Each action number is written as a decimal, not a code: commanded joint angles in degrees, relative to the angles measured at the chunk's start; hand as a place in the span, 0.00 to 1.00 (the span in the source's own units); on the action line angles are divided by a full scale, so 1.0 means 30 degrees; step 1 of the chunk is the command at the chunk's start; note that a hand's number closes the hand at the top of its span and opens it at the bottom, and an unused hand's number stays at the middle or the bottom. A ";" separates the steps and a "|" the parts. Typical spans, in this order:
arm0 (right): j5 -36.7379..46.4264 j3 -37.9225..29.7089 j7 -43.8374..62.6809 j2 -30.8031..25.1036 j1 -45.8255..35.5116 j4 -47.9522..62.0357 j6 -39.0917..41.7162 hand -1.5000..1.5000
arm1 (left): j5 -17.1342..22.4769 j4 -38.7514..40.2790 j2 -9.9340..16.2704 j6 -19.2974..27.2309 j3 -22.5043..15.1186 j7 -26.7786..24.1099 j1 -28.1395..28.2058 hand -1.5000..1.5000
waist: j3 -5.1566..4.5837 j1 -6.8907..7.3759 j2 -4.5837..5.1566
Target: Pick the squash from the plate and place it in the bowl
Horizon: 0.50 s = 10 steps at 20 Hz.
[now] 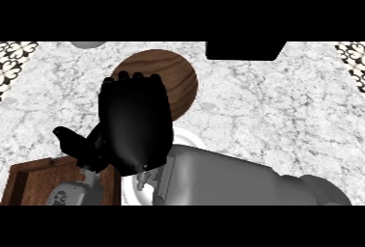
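My right hand [135,128] fills the middle of the head view, back toward me, fingers curled over at the top: it is closed. Its forearm [228,181] comes in from the lower right. The knuckles overlap a round brown wooden dish [178,72] at the upper middle. A white rim [188,140], perhaps the plate, shows just right of the hand's base. No squash is visible; the hand hides whatever lies under it. My left hand [75,144] shows dark at the lower left above its grey wrist, merging with the right hand.
A brown wooden box-like frame [28,178] sits at the lower left. A black block [246,50] and a grey round object [87,44] stand at the far edge. Patterned tiles [14,62] border the marble counter [285,111] on both sides.
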 commanded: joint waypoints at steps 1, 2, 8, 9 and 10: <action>-0.0187 -0.1712 0.0026 0.0195 -0.0588 0.2139 -0.1836 1.00 | -0.0276 0.0856 -0.0123 0.0314 0.0264 0.0117 -0.1168 0.50 | 0.0011 -0.0210 0.0090; -0.0632 -0.2264 -0.0683 0.0196 -0.1535 0.3748 -0.2496 1.00 | -0.0019 -0.0438 -0.0249 0.0371 -0.0094 0.0882 -0.0556 0.50 | 0.0009 0.0112 0.0095; -0.0182 -0.4070 -0.4664 0.0201 -0.1826 0.8977 -0.4836 1.00 | -0.0130 -0.0651 -0.0061 0.0218 0.0019 0.0817 -0.0498 0.50 | 0.0009 0.0098 0.0150; 0.0285 -0.4478 -0.6370 0.0202 -0.1625 1.0456 -0.5328 1.00 | -0.0510 0.0349 -0.0536 0.0473 -0.0168 0.0042 -0.0577 0.50 | 0.0006 0.0065 0.0240; 0.0144 -0.3938 -0.6325 0.0202 -0.1767 1.0978 -0.6013 1.00 | 0.0224 -0.0767 0.0218 -0.0247 0.0289 0.0374 0.0204 0.50 | 0.0007 0.0208 0.0171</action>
